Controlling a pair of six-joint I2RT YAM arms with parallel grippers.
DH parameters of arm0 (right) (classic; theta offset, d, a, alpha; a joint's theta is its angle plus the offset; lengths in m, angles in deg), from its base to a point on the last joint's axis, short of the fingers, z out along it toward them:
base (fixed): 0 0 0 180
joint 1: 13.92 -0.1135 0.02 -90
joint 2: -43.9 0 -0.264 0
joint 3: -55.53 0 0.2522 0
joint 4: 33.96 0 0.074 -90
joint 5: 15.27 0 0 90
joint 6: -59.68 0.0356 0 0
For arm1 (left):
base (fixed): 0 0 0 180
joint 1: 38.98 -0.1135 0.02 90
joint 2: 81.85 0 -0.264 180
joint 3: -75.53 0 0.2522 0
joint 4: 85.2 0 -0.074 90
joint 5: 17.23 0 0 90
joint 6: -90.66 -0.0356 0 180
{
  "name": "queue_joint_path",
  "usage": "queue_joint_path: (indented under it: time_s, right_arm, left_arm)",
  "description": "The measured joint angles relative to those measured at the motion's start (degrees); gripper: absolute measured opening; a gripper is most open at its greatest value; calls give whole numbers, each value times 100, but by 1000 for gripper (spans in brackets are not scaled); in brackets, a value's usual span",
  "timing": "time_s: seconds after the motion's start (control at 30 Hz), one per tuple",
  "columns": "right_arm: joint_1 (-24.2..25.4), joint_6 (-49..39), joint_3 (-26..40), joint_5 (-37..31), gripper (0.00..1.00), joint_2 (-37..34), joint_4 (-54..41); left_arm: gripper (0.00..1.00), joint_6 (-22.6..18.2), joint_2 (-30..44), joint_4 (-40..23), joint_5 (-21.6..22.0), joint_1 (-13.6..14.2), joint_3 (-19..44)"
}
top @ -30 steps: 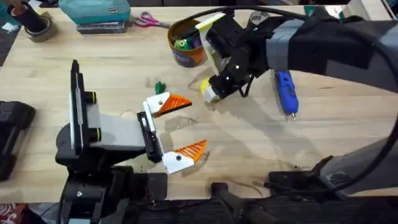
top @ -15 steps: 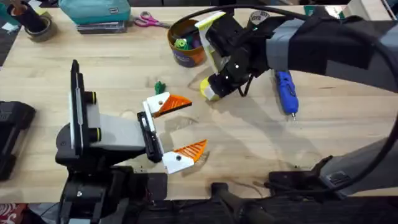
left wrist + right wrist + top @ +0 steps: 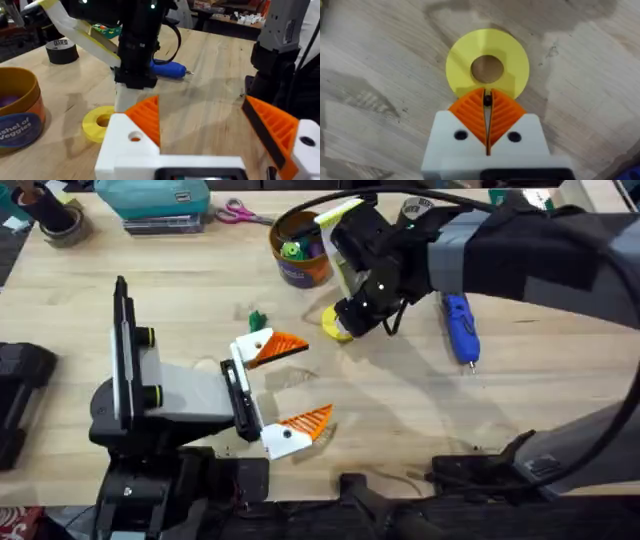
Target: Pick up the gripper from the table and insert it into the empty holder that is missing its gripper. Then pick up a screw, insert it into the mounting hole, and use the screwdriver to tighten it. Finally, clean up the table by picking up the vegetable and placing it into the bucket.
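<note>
Pale wooden table [image 3: 400, 430]. Left gripper [image 3: 315, 380]: spread wide, empty, ribbed orange plastic wedge fingers [image 3: 283, 345] seated on both jaws. Right gripper [image 3: 487, 97]: pinched shut on a tiny dark piece [image 3: 487, 100], probably the screw, above the flat yellow ring-shaped disc [image 3: 487, 55]. Step: screw pick-up. Next: carry it to the mounting hole; blue pen-shaped screwdriver [image 3: 460, 325] lies beside.

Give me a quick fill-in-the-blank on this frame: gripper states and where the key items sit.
1. The right gripper is ____, holding a small dark item over the yellow disc.
2. The left gripper is ____.
3. The screwdriver lying on the table is coloured ____.
4. The green vegetable lies on the ____.

Missing words: shut; open; blue; table
</note>
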Motion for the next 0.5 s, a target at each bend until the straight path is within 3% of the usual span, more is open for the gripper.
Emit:
queue_joint_path:
  time_s: [0.5]
  right_arm:
    - [0,0,109,0,6,5,-87]
  left_arm:
    - [986,-2,0,0,-2,0,0]
